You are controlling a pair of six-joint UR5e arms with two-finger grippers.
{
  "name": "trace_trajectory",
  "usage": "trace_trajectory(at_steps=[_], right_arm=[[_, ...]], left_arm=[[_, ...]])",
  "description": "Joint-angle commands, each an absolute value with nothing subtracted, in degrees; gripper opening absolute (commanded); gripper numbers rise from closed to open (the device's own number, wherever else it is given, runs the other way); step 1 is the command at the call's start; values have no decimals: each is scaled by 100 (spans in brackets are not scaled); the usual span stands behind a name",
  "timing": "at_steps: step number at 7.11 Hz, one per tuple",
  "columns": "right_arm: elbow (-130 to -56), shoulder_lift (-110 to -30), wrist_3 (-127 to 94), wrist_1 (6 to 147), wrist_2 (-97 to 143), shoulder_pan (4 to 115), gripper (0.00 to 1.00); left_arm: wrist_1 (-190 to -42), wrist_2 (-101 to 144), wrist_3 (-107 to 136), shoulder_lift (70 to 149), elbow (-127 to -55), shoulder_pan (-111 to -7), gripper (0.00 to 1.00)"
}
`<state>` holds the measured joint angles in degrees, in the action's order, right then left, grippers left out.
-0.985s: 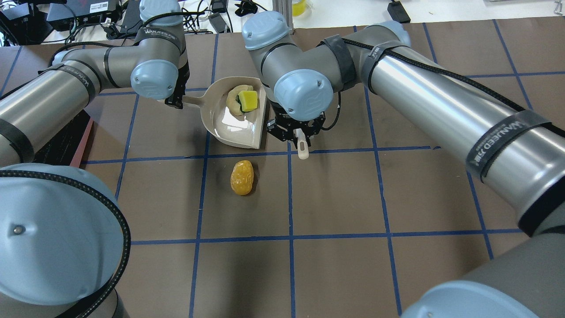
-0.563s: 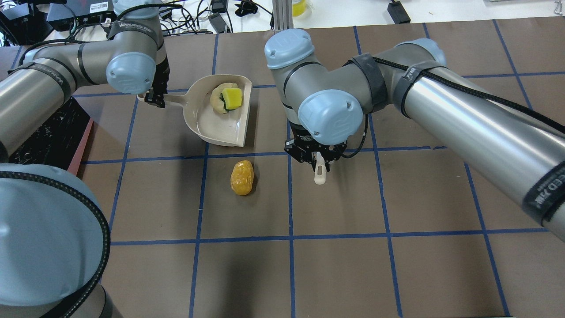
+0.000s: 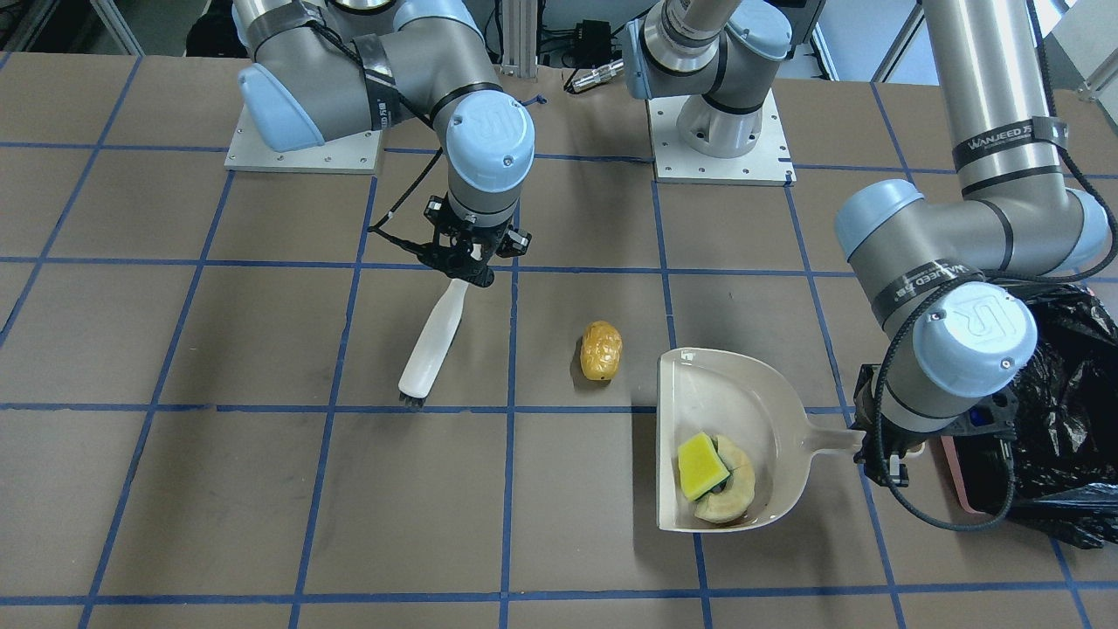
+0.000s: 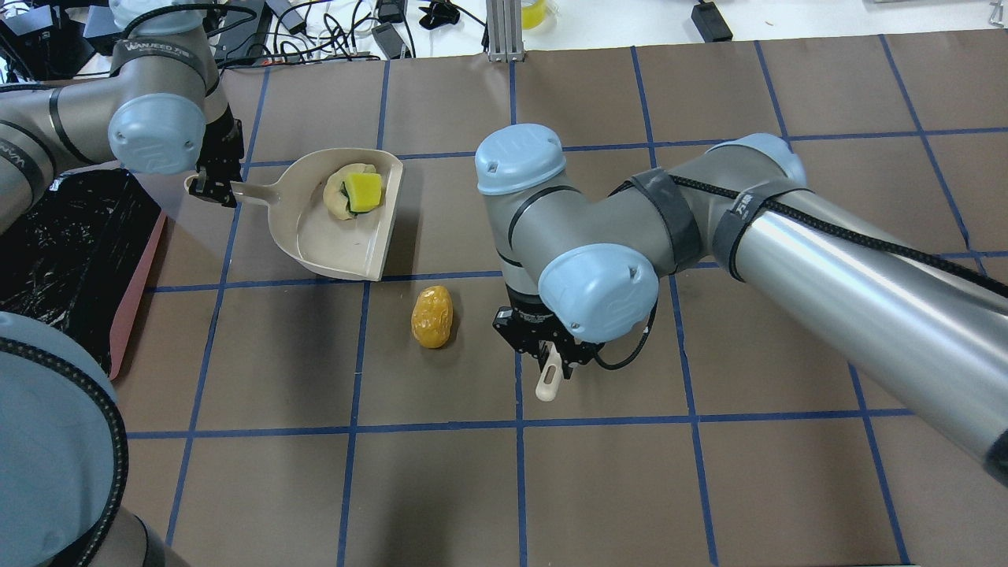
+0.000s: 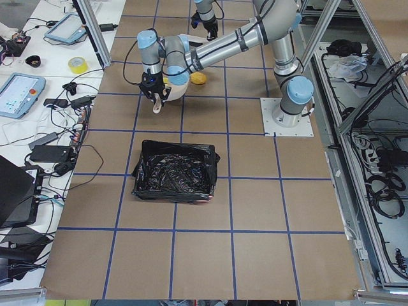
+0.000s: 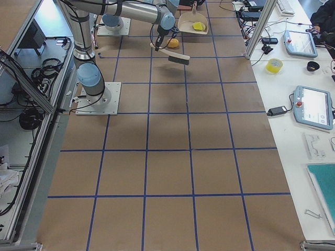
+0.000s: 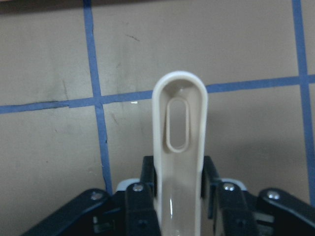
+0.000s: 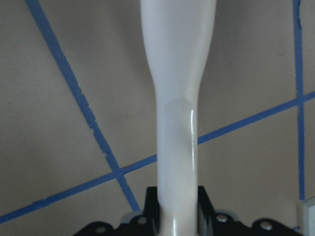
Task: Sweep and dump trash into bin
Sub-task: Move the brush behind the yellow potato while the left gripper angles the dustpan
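Observation:
My left gripper point(image 4: 214, 187) is shut on the handle point(image 7: 179, 147) of a beige dustpan point(image 4: 315, 236), held to the right of the bin point(image 4: 63, 252). The bin is pink with a black bag lining. In the pan lie the yellow-green wedge point(image 4: 364, 191) and the pale rind slice point(image 4: 339, 203). The golden-brown lump point(image 4: 431, 316) lies on the table in front of the pan's open edge. My right gripper point(image 4: 547, 354) is shut on a white brush point(image 3: 432, 341), to the right of the lump. The brush's bristles point(image 3: 410, 402) are near the table.
The table is covered in brown paper with a blue tape grid. The bin point(image 5: 175, 171) stands at the table's left side, its pink rim point(image 3: 956, 476) close to my left wrist. Cables and devices lie along the far edge beyond the mat.
My left arm has carried the dustpan with two pieces leftward toward the bin. My right arm has drawn the brush back toward the robot, beside the lump. The lump has not moved.

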<state>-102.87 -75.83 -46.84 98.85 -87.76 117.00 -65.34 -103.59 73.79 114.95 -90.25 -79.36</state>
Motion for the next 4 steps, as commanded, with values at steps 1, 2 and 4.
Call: trace_trajectory(at_steps=[1,2,4], right_arm=[[-10476,-7480,-5464,10466,-8518,12338,2],[-10468,-7323,-5876,10807,-8229,12557,2],[-10468,-7102,-6117,11118,-8156,12928,2]], left_arm=[[-6425,-10380,7304,11225,-9543,-7831,0],[-6442,-10380,7321,11119,-9684,-7788,0],[-6390,-10467,7373,10812,-10184,-7761,0]])
